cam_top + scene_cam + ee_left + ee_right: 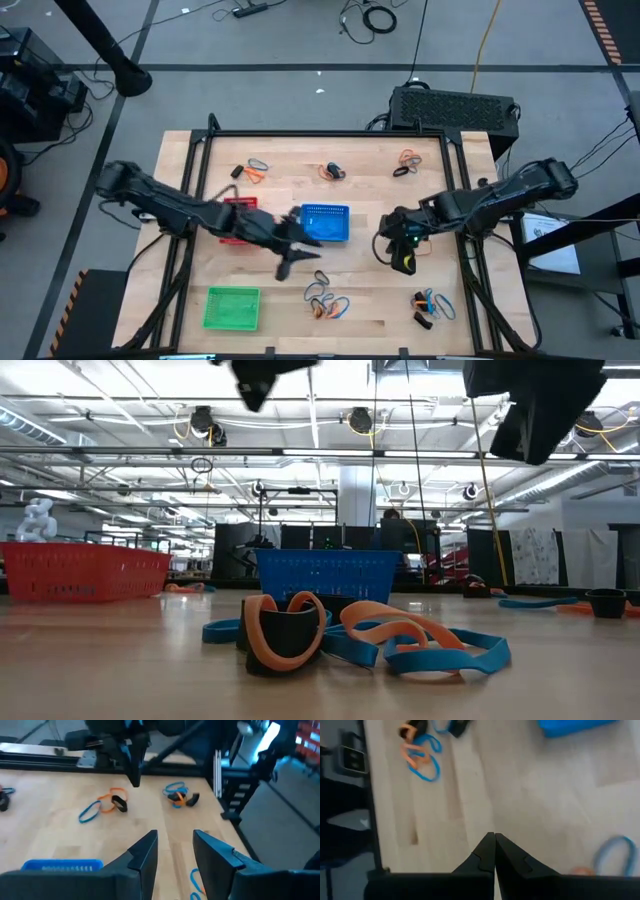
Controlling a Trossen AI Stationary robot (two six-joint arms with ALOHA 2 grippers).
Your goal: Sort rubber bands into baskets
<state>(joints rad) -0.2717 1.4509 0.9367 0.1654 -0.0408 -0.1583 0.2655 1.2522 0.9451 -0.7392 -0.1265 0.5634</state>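
Three baskets sit on the wooden table: red [238, 205] under my left arm, blue [325, 222] at the centre, and green [232, 307] near the front left. Rubber bands lie in small mixed heaps of blue, orange and black: three along the far side [255, 170] [333, 171] [405, 163] and two near the front [325, 300] [432, 305]. My left gripper [300, 255] [175, 852] hangs open above the table just in front of the blue basket, with nothing between its fingers. My right gripper [403, 260] [494, 845] is shut and empty above bare wood right of the blue basket.
A black metal frame [205, 150] runs around the table's edges. Bare wood lies between the blue basket and the front heaps. In the low view the front heap [350, 635] fills the foreground, with the blue basket [328, 575] and the red basket [80, 570] behind it.
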